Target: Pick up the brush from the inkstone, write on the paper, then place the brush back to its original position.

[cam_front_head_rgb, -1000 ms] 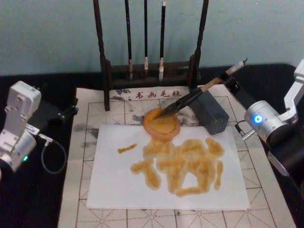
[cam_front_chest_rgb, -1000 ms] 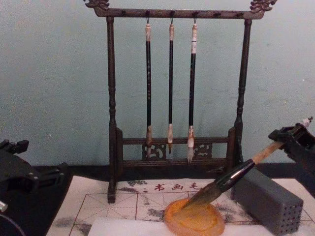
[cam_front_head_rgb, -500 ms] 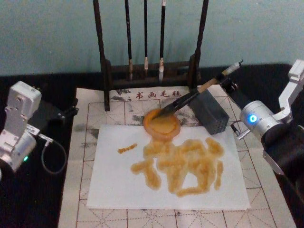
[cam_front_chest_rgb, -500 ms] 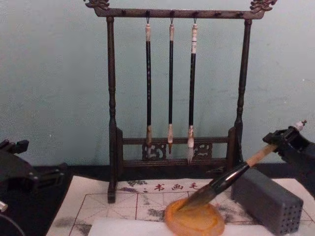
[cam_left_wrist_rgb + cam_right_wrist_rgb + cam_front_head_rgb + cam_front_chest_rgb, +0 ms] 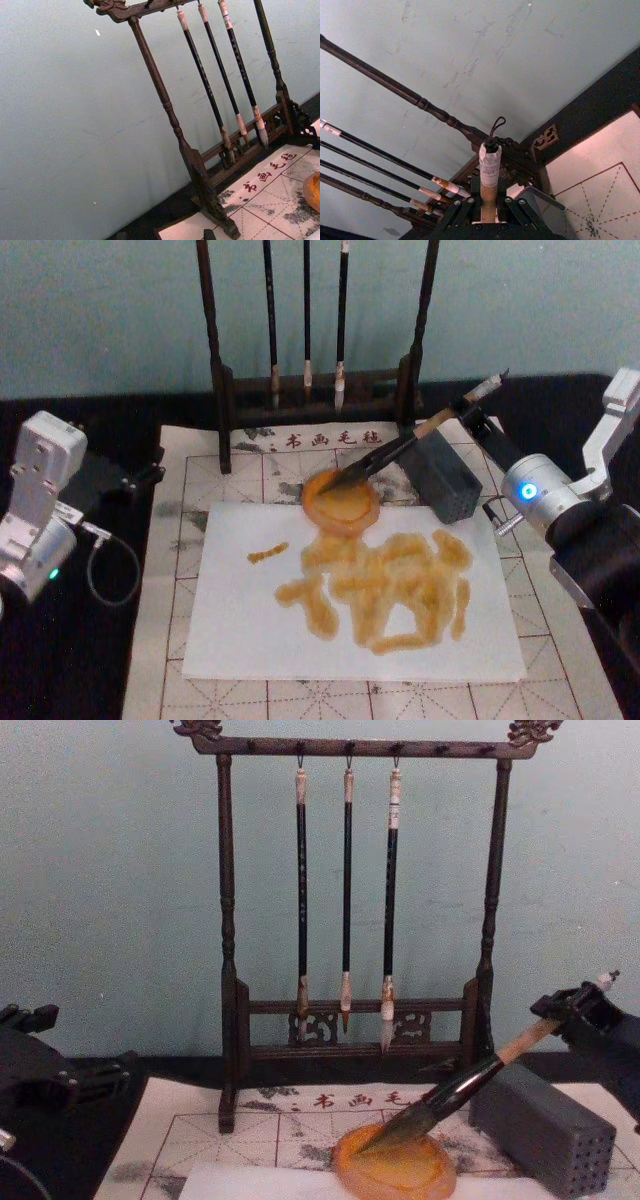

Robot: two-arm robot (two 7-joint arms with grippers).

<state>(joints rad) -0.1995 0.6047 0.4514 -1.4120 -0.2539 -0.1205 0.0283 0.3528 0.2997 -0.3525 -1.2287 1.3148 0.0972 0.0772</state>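
The brush (image 5: 400,448) slants with its dark tuft in the round orange inkstone (image 5: 342,502). Its tan upper shaft rises to the right over the grey block. My right gripper (image 5: 468,412) is shut on that upper shaft, just below the whitish end with the cord loop (image 5: 490,157). In the chest view the tuft (image 5: 395,1128) lies in the inkstone (image 5: 395,1170), and the right gripper (image 5: 562,1010) holds the shaft above the block. The white paper (image 5: 240,620) lies in front of the inkstone, covered with amber strokes. My left gripper (image 5: 110,480) rests far left, off the mat.
A dark wooden rack (image 5: 225,390) with three thin hanging brushes (image 5: 346,890) stands behind the inkstone. A grey block with dotted holes (image 5: 445,480) sits right of the inkstone, under the brush shaft. A cream gridded mat (image 5: 180,540) lies beneath everything.
My right gripper has sunk slightly and shifted toward the rack. The brush now lies a little flatter, with its tuft deeper in the inkstone. The left arm has not moved.
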